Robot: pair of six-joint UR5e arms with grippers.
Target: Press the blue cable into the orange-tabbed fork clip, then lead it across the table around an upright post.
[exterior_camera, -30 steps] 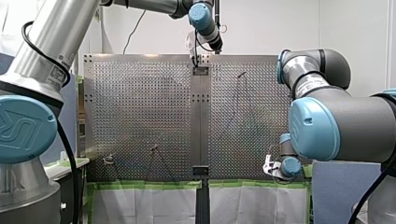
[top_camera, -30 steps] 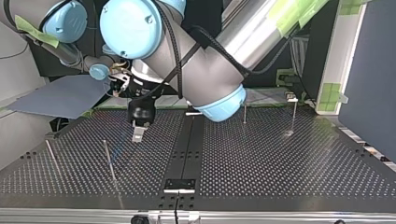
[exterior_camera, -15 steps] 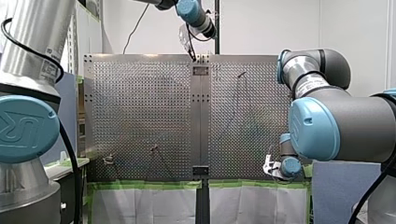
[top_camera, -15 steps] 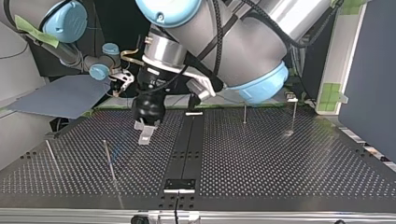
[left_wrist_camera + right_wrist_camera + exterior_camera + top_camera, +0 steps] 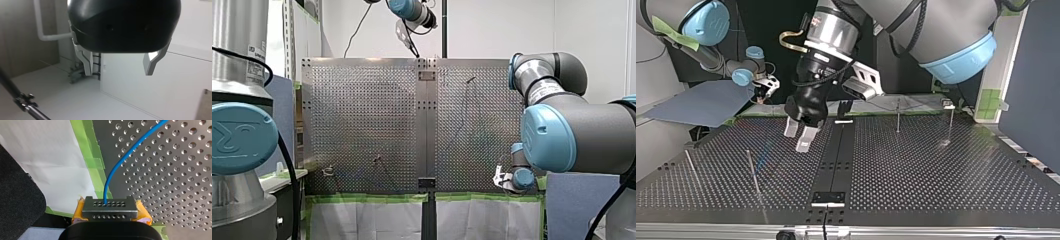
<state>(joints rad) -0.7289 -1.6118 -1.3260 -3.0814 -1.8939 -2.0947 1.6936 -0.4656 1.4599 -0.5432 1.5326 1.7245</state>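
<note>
My right gripper [image 5: 109, 210] sits at the front view's near edge of the table [image 5: 175, 182]. Its yellow-padded fingers seem clamped on the blue cable [image 5: 119, 161], which runs away over the perforations. Farther off, my left gripper [image 5: 799, 136] hangs above the table, fingers spread wide, holding nothing.

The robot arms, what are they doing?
My right gripper is pinching the blue cable at the edge of the table, and the cable runs out across the holes. My left gripper hangs open above the table, holding nothing.
</note>
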